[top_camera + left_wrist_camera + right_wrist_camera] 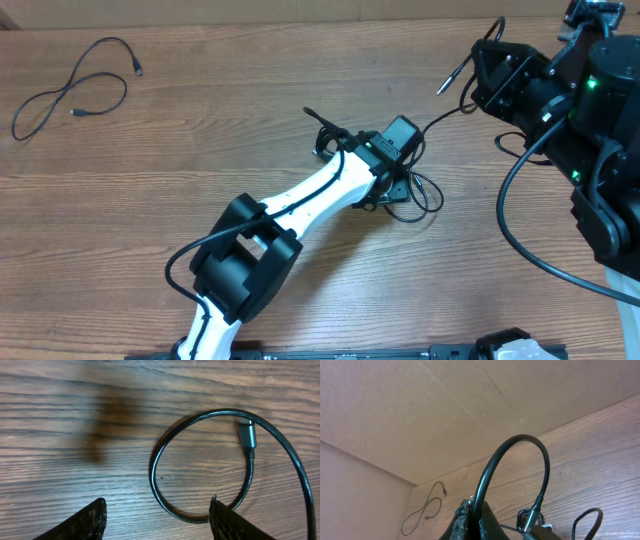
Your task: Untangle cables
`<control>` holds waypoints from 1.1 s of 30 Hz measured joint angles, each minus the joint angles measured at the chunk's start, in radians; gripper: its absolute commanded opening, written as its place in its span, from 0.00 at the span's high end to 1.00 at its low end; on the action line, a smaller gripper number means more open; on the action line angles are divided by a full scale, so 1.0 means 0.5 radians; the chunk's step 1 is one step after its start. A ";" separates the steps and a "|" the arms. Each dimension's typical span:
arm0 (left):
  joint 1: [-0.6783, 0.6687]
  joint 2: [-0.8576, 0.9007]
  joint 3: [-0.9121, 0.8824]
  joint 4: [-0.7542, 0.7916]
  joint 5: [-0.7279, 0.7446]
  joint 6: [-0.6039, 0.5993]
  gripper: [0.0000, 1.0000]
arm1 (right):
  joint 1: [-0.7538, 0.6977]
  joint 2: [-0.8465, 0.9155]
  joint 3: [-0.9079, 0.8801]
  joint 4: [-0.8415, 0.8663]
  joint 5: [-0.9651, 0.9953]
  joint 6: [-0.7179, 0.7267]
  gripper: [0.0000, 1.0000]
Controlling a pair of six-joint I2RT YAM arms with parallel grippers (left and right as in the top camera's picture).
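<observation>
A small tangle of black cables [420, 192] lies at the table's middle. My left gripper [396, 178] hovers right over it, open. In the left wrist view its jaws [157, 512] straddle the near edge of a cable loop [165, 495], with its grey plug [246, 435] just ahead. My right gripper [480, 68] is raised at the right, shut on a black cable [515, 445] that arcs up and ends in a grey plug [532, 516]; its jaws show in the right wrist view [472, 512]. That plug end hangs free in the overhead view [443, 86]. One strand [445, 115] runs from the tangle towards it.
One separate black cable [70, 92] lies in a loose loop at the far left of the wooden table [200, 150]; it also shows in the right wrist view [426, 509]. A cardboard wall [445, 405] stands behind the table. The right arm's thick wires [510, 215] hang at the right.
</observation>
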 measured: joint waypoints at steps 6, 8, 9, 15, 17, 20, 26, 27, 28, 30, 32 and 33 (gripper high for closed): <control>-0.006 0.092 0.000 0.005 -0.007 -0.027 0.43 | 0.000 0.000 0.000 -0.005 -0.012 0.001 0.96; -0.006 0.112 0.000 0.005 -0.007 -0.028 0.46 | 0.000 0.000 0.000 -0.006 -0.013 0.000 0.96; -0.006 0.118 0.000 0.005 -0.008 -0.027 0.47 | 0.000 0.000 0.000 -0.005 -0.013 0.000 0.96; -0.006 0.125 0.000 0.008 -0.077 -0.049 0.53 | 0.000 0.000 0.000 -0.012 -0.013 0.000 0.96; -0.006 0.125 0.000 0.013 -0.105 -0.063 0.55 | 0.000 0.000 0.000 -0.018 -0.013 0.001 0.96; -0.006 0.125 0.000 0.026 -0.158 -0.079 0.55 | 0.000 0.000 0.000 -0.036 -0.013 0.002 0.96; -0.011 0.125 0.000 0.063 -0.202 -0.080 0.53 | 0.000 0.000 0.000 -0.054 -0.013 0.001 0.96; -0.011 0.125 0.000 0.073 -0.208 -0.080 0.53 | 0.000 0.000 0.001 -0.055 -0.013 0.001 0.96; -0.011 0.125 0.000 0.090 -0.210 -0.081 0.53 | 0.000 0.000 0.000 -0.056 -0.014 0.000 0.96; -0.011 0.125 0.000 0.120 -0.216 -0.080 0.53 | 0.000 0.000 0.000 -0.056 -0.014 0.001 0.96; -0.011 0.129 0.000 0.127 -0.217 -0.080 0.50 | 0.000 0.000 0.000 -0.056 -0.014 0.001 0.96; -0.011 0.135 0.000 0.132 -0.217 -0.081 0.51 | 0.000 0.000 0.000 -0.056 -0.013 0.001 0.96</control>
